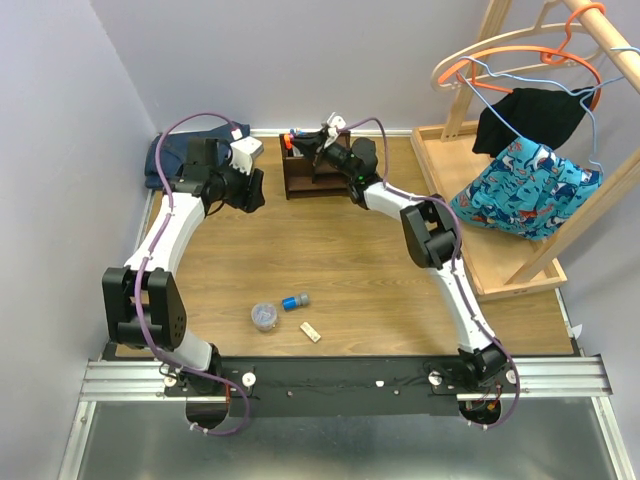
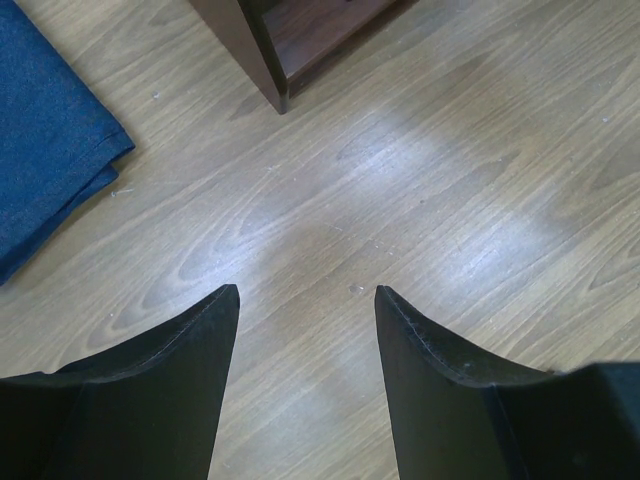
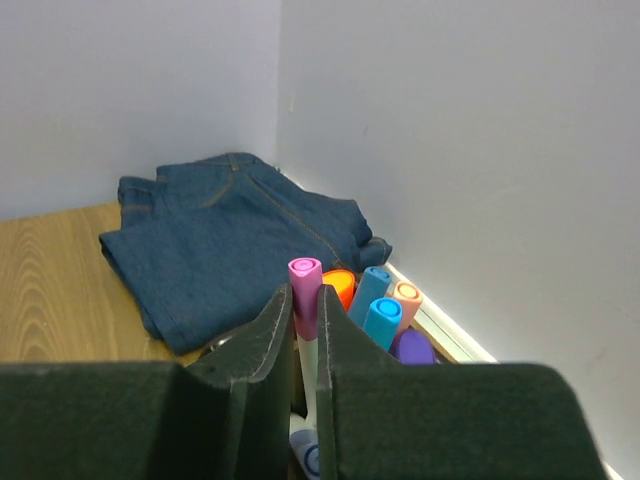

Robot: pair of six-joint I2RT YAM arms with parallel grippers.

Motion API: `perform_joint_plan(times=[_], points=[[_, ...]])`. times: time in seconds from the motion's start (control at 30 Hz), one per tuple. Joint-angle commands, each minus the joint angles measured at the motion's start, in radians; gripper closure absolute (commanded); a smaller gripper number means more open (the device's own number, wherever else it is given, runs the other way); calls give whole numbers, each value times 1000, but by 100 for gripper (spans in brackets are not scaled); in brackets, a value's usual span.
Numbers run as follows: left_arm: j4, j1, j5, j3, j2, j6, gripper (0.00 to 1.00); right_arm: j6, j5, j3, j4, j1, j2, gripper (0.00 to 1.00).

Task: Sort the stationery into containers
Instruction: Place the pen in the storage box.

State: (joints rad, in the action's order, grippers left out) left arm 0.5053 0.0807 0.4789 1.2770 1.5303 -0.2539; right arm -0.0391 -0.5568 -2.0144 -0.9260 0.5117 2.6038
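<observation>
Pale walls corner the wood-grain tabletop (image 1: pixel 340 260) just behind the dark brown wooden desk organiser (image 1: pixel 298 177), and we have open boards in front. Our right gripper (image 3: pixel 304 305) pinches a pink-capped slim white marker (image 3: pixel 304 272), which stands upright, cap up, among other caps in the tall pen section. Our left gripper (image 2: pixel 306 290) hangs spread and empty.

You're looking at a wood-grain counter (image 1: pixel 330 250). At its far edge, left of the middle, stands a small dark brown organiser (image 1: pixel 300 178). Folded blue jeans (image 1: pixel 172 160) lie in the far left corner. Toward the near edge, around the middle, you have three small things close together but apart: a clear round tub (image 1: pixel 264 317), a short blue-grey cylinder (image 1: pixel 295 301) lying beside it, and a beige block (image 1: pixel 310 332) nearest the edge. A big light-wood tray (image 1: pixel 520 287) covers the right side.
</observation>
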Motion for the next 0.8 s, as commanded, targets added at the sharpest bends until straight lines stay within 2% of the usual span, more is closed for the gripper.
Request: perform_joint_plan(times=[0.0, 0.03, 0.07, 0.17, 0.27, 0.4, 0.5, 0.57, 0.6, 0.63, 0.7, 0.73, 0.77], points=[[-33, 2, 6, -28, -50, 15, 34, 30, 9, 68, 1, 7, -77, 89], [-40, 2, 12, -36, -55, 16, 34, 30, 11, 84, 7, 7, -86, 86], [-44, 2, 15, -38, -65, 19, 34, 59, 15, 100, 13, 7, -109, 77], [-53, -4, 36, -48, -87, 21, 34, 74, 29, 167, 21, 8, -177, 60], [-79, -22, 52, -64, -110, 27, 34, 96, 34, 213, 53, 11, -234, 54], [-105, -30, 75, -79, -137, 9, 33, 111, 50, 232, 104, 16, -335, 50], [-85, -29, 172, -81, -151, -47, 32, 114, 63, 246, 171, 22, -387, 50], [4, -19, 216, -64, -153, -103, 32, 104, 75, 279, 235, 27, -465, 50], [48, 0, 236, -56, -153, -183, 32, 96, 80, 304, 255, 27, -494, 50], [150, 10, 254, -47, -148, -224, 33, 97, 77, 374, 278, 25, -569, 49], [238, 34, 259, -41, -147, -331, 33, 123, 57, 454, 366, 27, -648, 48], [289, 36, 256, -44, -148, -350, 34, 145, 20, 485, 418, 25, -681, 48], [295, 36, 253, -63, -160, -352, 34, 250, -24, 523, 585, 27, -739, 48]])
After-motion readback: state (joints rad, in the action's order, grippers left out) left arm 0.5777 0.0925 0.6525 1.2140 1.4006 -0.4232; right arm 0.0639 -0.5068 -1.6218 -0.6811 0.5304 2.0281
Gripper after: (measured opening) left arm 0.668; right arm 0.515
